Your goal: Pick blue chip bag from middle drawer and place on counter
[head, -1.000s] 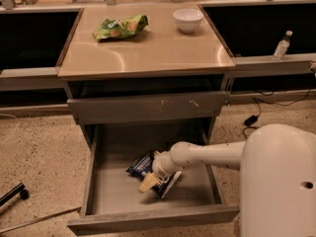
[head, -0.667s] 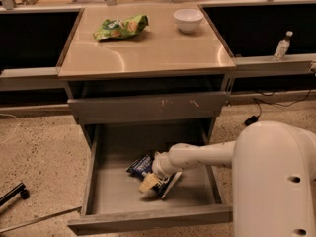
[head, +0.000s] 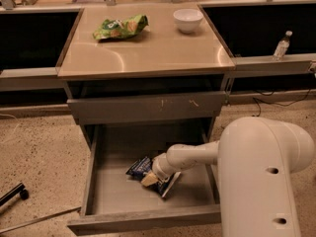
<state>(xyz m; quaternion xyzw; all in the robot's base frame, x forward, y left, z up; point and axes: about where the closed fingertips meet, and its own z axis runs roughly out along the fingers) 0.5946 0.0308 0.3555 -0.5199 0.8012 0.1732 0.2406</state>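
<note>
The blue chip bag (head: 138, 167) lies on the floor of the open middle drawer (head: 143, 220), near its middle, with a white edge showing at its lower right. My gripper (head: 150, 178) reaches down into the drawer from the right and sits right on top of the bag, hiding its middle. The white arm (head: 197, 154) runs from the gripper to the large white arm body at the lower right. The tan counter (head: 148, 53) tops the grey cabinet above the drawer.
A green chip bag (head: 120, 27) and a white bowl (head: 187, 19) sit on the counter's far part. The shut drawer front with white scratches (head: 148, 107) overhangs the open drawer. A bottle (head: 281, 46) stands on the right ledge. A black wheeled object (head: 12, 194) lies on the floor at left.
The large white arm body has come further left into view. The gripper stays at the same spot on the blue chip bag, and the bag has not moved.
</note>
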